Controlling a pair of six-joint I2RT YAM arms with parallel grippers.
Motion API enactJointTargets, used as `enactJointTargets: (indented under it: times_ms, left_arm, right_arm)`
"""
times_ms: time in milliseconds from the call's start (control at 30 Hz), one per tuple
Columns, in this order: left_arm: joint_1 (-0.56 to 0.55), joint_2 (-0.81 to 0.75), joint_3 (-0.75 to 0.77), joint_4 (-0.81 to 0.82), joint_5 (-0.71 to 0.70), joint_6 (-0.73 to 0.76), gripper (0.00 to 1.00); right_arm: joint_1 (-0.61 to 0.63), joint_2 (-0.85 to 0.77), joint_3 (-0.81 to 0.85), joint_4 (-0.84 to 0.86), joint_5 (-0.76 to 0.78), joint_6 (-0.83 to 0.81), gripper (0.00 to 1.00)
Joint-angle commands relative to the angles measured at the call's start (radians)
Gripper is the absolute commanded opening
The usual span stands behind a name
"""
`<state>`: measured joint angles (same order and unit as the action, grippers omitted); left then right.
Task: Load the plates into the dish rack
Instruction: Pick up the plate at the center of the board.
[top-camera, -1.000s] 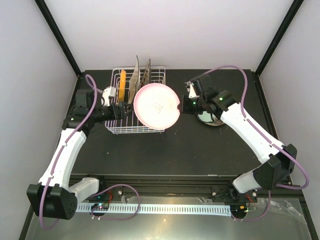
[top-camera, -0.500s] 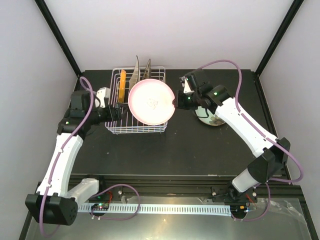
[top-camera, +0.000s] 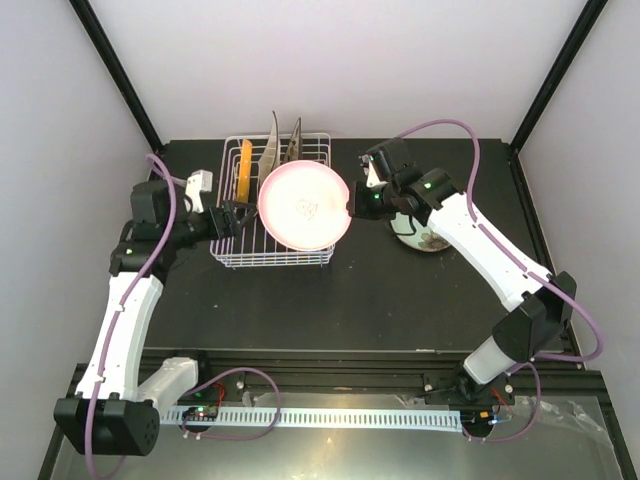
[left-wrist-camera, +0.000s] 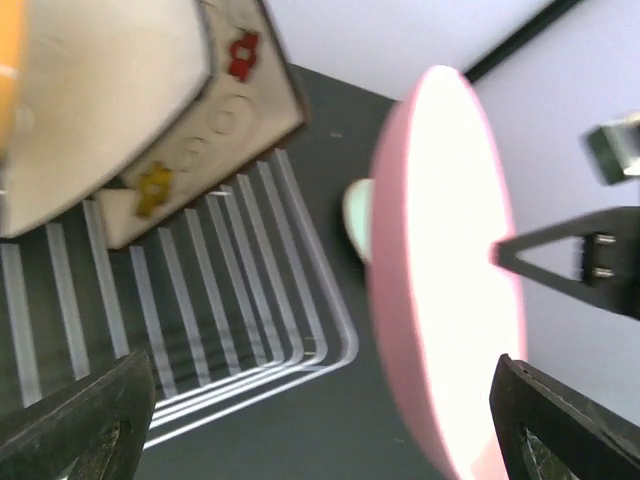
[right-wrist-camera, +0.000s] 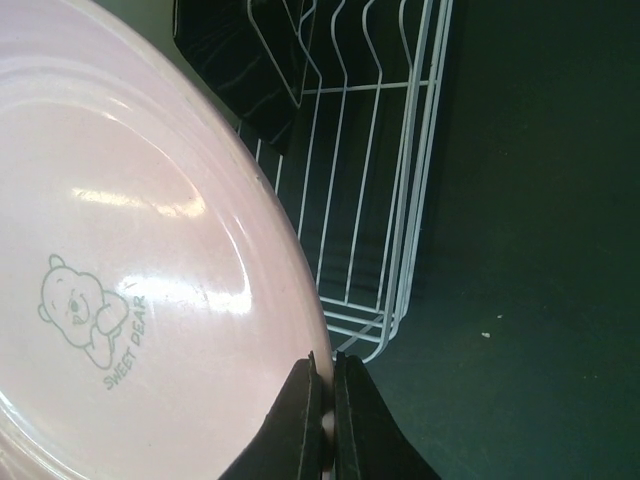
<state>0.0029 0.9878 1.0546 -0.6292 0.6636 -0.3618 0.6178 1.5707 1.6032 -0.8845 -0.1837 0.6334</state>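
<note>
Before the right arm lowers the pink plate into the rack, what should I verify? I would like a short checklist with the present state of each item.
1. Right gripper shut on the rim of the pink plate: ok.
2. Pink plate above the dish rack: ok, over its right half.
3. Free room in the rack beyond the flowered square plate: ok, bare wires show.
4. Plate edge lined up with a slot: cannot tell.
5. Left gripper out of the plate's path: cannot tell; it is open, close to the plate's left edge.
</note>
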Motion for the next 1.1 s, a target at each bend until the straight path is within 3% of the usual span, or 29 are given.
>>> enactJointTargets:
  times_ms: [0, 500, 567, 700, 867, 1067]
  left_arm:
    - [0.0, -0.023, -0.114, 0.247, 0.261, -0.174, 0.93]
    - [-0.056, -0.022, -0.244, 0.464, 0.266, -0.279, 0.9]
    - [-0.057, -0.018, -0.247, 0.487, 0.271, -0.293, 0.8]
    - [-0.056, -0.01, -0.266, 0.538, 0.289, -0.329, 0.48]
    - [-0.057, -0.012, -0.339, 0.659, 0.341, -0.394, 0.26]
    - [-0.042, 0.012, -0.395, 0.82, 0.422, -0.495, 0.19]
  right_arm:
    - [0.012, 0.021, 0.048, 0.002, 0.007, -0.009, 0.01]
    - [0.136, 0.111, 0.152, -0.001, -0.047, 0.016, 0.01]
    - [0.137, 0.096, 0.115, 0.035, -0.078, 0.023, 0.01]
    - [0.136, 0.064, 0.048, 0.108, -0.155, 0.042, 0.01]
    - [0.136, 0.038, -0.014, 0.193, -0.238, 0.042, 0.02]
    - [0.078, -0.02, -0.086, 0.235, -0.311, 0.018, 0.34]
